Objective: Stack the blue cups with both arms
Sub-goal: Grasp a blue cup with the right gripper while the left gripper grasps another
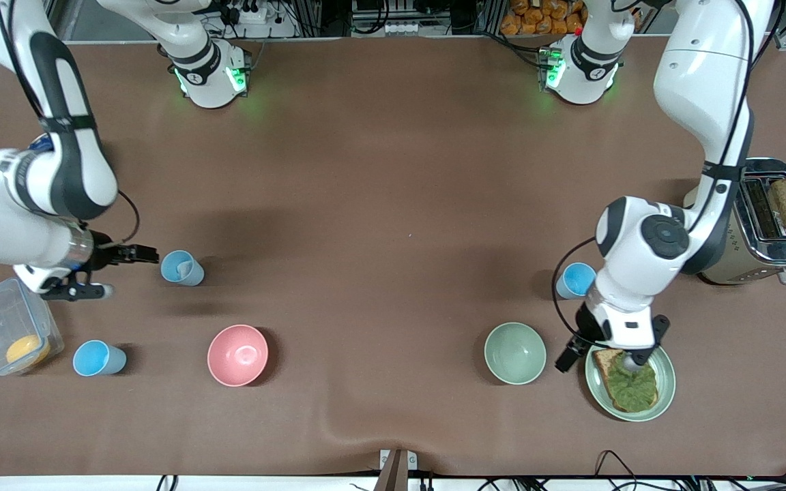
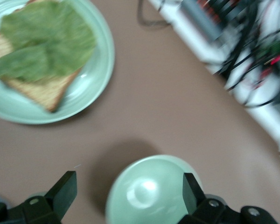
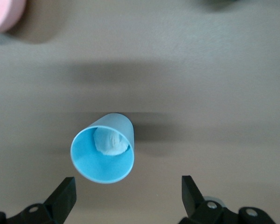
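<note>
The brown table point(image 1: 393, 170) carries a toaster point(image 1: 768, 225), a clear box point(image 1: 4, 331), a green bowl point(image 1: 515, 352), a pink bowl point(image 1: 237, 355) and a plate of toast point(image 1: 666, 385). Nothing is stacked yet: three blue cups stand well apart. The left gripper point(image 1: 608, 358) hangs between the green bowl and the plate, fingers spread wide and empty, with one cup point(image 1: 576, 280) beside that arm. The right gripper point(image 1: 117, 273) hovers by another cup point(image 1: 182, 267), fingers wide, holding nothing. The third cup point(image 1: 98, 359) sits near the clear box. All picking and nesting remains.
</note>
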Available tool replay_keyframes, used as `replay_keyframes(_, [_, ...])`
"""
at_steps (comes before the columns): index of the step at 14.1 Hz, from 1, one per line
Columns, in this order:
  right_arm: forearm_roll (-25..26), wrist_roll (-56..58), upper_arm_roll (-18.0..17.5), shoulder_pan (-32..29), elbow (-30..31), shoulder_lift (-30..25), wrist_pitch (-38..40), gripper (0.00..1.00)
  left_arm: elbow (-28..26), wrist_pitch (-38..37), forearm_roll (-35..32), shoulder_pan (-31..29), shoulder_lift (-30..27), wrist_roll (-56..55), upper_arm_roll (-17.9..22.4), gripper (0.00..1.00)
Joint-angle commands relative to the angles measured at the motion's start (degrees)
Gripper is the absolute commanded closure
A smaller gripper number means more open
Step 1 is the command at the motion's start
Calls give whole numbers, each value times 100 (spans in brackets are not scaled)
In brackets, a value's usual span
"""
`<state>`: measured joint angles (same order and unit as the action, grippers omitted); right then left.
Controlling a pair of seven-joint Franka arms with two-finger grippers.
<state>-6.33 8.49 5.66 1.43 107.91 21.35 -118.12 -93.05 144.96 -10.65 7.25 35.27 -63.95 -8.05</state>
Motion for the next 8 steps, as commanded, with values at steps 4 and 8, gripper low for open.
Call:
replay_keyframes(4, [-430, 443, 5, -55, -51, 747, -264, 19, -513, -2740, -280, -188, -934, 1557, 5, 0])
replay_keyframes(8, [-589, 443, 14, -100, -94, 783, -194, 100, -522, -3088, -244, -338, -646, 1842, -13, 0])
